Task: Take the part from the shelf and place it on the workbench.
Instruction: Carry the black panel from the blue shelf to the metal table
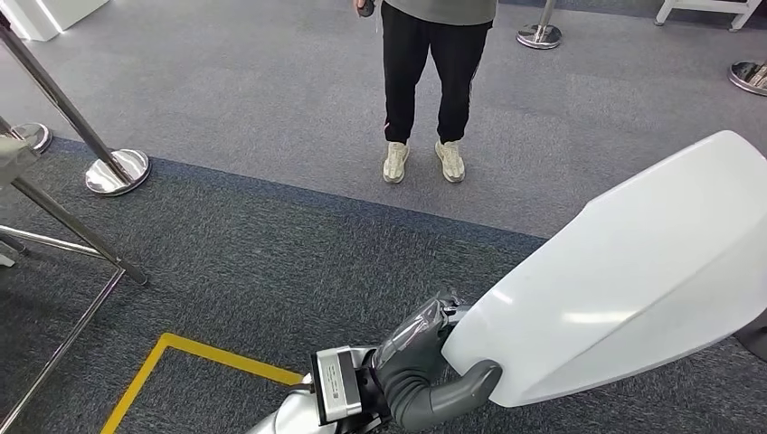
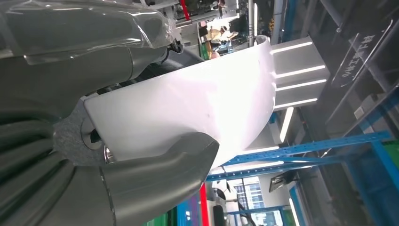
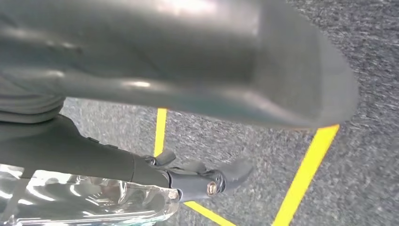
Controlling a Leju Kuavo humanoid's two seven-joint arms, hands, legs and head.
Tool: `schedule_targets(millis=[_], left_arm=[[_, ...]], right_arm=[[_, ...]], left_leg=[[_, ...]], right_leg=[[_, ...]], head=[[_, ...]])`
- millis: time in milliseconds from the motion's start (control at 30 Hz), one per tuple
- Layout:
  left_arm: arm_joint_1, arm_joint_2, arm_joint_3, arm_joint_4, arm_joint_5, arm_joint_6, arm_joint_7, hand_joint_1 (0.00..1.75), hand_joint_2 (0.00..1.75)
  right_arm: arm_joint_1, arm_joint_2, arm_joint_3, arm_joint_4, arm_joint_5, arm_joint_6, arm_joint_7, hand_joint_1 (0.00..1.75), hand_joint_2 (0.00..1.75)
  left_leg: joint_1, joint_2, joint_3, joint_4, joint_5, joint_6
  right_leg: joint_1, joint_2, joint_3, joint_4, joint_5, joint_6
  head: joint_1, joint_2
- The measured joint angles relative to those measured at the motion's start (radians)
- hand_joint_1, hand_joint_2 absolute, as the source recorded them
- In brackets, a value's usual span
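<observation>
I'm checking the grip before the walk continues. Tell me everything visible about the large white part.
The large white curved panel looks like smooth, glossy moulded plastic, a broad shell with rounded edges reflecting ceiling lights. It is carried off the ground, tilted over the grey carpet. The left hand grips its lower edge, the thick grey thumb pressed on one face. Nothing else touches it.

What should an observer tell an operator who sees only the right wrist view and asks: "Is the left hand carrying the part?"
Observer: Yes. The left hand grips the large white part at its near end, thumb along the lower edge.
Operator: Is anyone ahead?
Observer: A person stands ahead on the lighter carpet, feet pointing toward the robot.
Operator: Anything on the left side?
Observer: Chrome barrier posts stand there, beside the yellow floor line.
</observation>
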Motion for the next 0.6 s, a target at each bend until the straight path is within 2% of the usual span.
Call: schedule_targets(millis=[33,100,133,167,200,233,267,333,367,400,467,500,533,567,600], left_arm=[[-0.001,0.0,0.0,0.0,0.0,0.0,0.0,1.75,1.75],[-0.001,0.0,0.0,0.0,0.0,-0.001,0.0,1.75,1.75],[-0.001,0.001,0.0,0.0,0.0,-0.001,0.0,1.75,1.75],[-0.001,0.001,0.0,0.001,0.0,-0.001,0.0,1.75,1.75],[0.0,0.002,0.0,0.003,0.0,-0.001,0.0,1.75,1.75],[0.0,0.003,0.0,0.004,0.0,-0.002,0.0,1.75,1.75],[0.0,0.003,0.0,0.005,0.0,-0.002,0.0,1.75,1.75],[-0.002,0.002,0.0,0.006,0.0,-0.004,0.0,1.75,1.75],[-0.003,0.001,0.0,0.006,0.0,-0.005,0.0,1.75,1.75],[-0.004,-0.001,0.0,0.006,0.0,-0.007,0.0,1.75,1.75],[-0.005,-0.002,0.0,0.006,0.0,-0.011,-0.001,1.75,1.75],[-0.005,-0.002,0.001,0.007,0.0,-0.013,-0.001,1.75,1.75],[-0.006,-0.004,0.001,0.007,0.0,-0.013,-0.001,1.75,1.75],[-0.006,-0.006,0.001,0.008,0.0,-0.014,-0.002,1.75,1.75],[-0.007,-0.008,0.001,0.009,0.0,-0.014,-0.002,1.75,1.75]], right_arm=[[-0.001,0.0,-0.001,0.0,0.001,0.0,0.0,0.0,0.0],[0.0,-0.001,-0.003,-0.001,0.002,0.0,0.0,0.0,0.0],[0.003,-0.001,-0.004,-0.001,0.003,0.0,0.0,0.0,0.0],[0.004,-0.002,-0.004,-0.001,0.003,0.0,0.0,0.0,0.0],[0.004,-0.002,-0.005,-0.001,0.003,0.0,0.0,0.0,0.0],[0.003,-0.002,-0.005,-0.001,0.003,0.0,0.0,0.0,0.0],[0.002,-0.002,-0.005,-0.001,0.003,0.0,0.0,0.0,0.0],[0.0,0.0,-0.005,-0.001,0.003,0.0,0.0,0.0,0.0],[0.0,0.001,-0.005,-0.001,0.003,0.0,0.0,0.0,0.0],[0.0,0.002,-0.006,-0.001,0.002,-0.001,0.0,0.0,0.0],[-0.001,0.003,-0.007,-0.001,0.001,-0.001,0.001,0.0,0.0],[-0.002,0.004,-0.007,-0.001,0.0,-0.002,0.002,0.0,0.0],[-0.003,0.006,-0.007,-0.001,0.0,-0.002,0.003,0.0,0.0],[-0.004,0.006,-0.007,-0.001,0.0,-0.002,0.003,0.0,0.0],[-0.003,0.005,-0.008,-0.001,-0.001,-0.003,0.004,0.0,0.0]], left_leg=[[-0.002,0.027,-0.015,0.027,-0.015,-0.004],[-0.005,0.098,-0.074,0.139,-0.07,-0.009],[-0.004,0.117,-0.112,0.209,-0.099,-0.011],[-0.002,0.125,-0.141,0.262,-0.115,-0.012],[-0.002,0.128,-0.154,0.282,-0.113,-0.011],[-0.002,0.13,-0.145,0.261,-0.092,-0.01],[-0.003,0.139,-0.114,0.202,-0.059,-0.007],[-0.013,0.189,-0.036,0.059,-0.006,0.005],[-0.019,0.21,-0.011,0.013,0.005,0.011],[-0.024,0.221,-0.001,-0.007,0.005,0.016],[-0.026,0.198,0.003,-0.014,0.005,0.026],[-0.024,0.185,0.008,-0.018,0.007,0.031],[-0.02,0.173,0.014,-0.022,0.011,0.036],[-0.015,0.161,0.02,-0.026,0.014,0.041],[-0.014,0.149,0.021,-0.027,0.014,0.044]], right_leg=[[0.0,-0.013,0.002,-0.002,0.001,-0.007],[0.002,-0.04,0.005,-0.005,-0.001,-0.016],[0.004,-0.056,0.005,-0.005,-0.002,-0.018],[0.006,-0.071,0.005,-0.004,-0.004,-0.019],[0.007,-0.086,0.005,-0.004,-0.005,-0.019],[0.007,-0.1,0.006,-0.004,-0.006,-0.019],[0.008,-0.112,0.009,-0.005,-0.008,-0.017],[0.011,-0.132,0.017,-0.005,-0.013,-0.012],[0.012,-0.141,0.02,-0.005,-0.017,-0.007],[0.013,-0.151,0.024,-0.006,-0.019,-0.002],[0.013,-0.171,0.033,-0.011,-0.024,0.009],[0.011,-0.166,0.037,-0.01,-0.03,0.015],[0.01,-0.147,0.033,0.007,-0.042,0.019],[0.01,-0.12,0.017,0.045,-0.065,0.023],[0.009,-0.089,-0.013,0.108,-0.095,0.025]], head=[[-0.006,0.0],[-0.018,0.0],[-0.022,0.0],[-0.023,0.0],[-0.024,0.0],[-0.025,0.0],[-0.027,0.0],[-0.03,0.0],[-0.031,0.0],[-0.031,0.0],[-0.032,0.0],[-0.031,0.0],[-0.03,0.0],[-0.025,0.0],[-0.019,0.0]])
